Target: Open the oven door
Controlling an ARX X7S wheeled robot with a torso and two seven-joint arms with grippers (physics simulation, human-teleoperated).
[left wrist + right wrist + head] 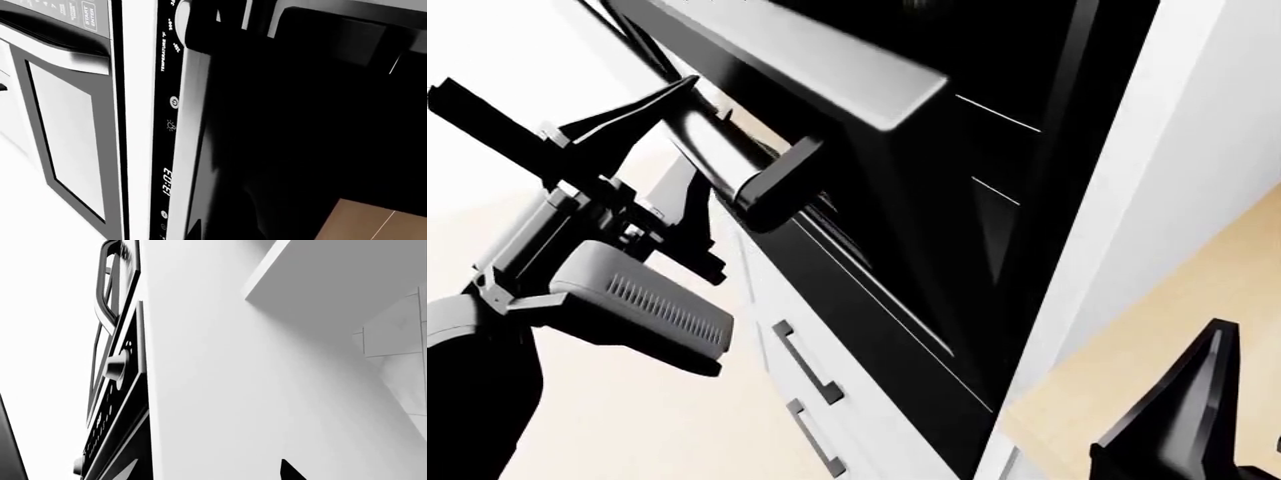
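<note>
Oven control strip (168, 125): "TEMPERATURE °F", "300°", clock digits approx. "13:03". Microwave panel (67, 12): button "START ENTER".

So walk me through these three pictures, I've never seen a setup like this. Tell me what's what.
It is a simulated two-armed robot facing a built-in oven. The head camera looks down its arms: the left gripper is around the oven door's bar handle, fingers either side of it, and the oven door is tilted open. Only the tip of the right gripper shows, holding nothing visible. The left wrist camera sees the oven's control strip and a second appliance beside it. The right wrist camera mostly sees a white cabinet side.
</note>
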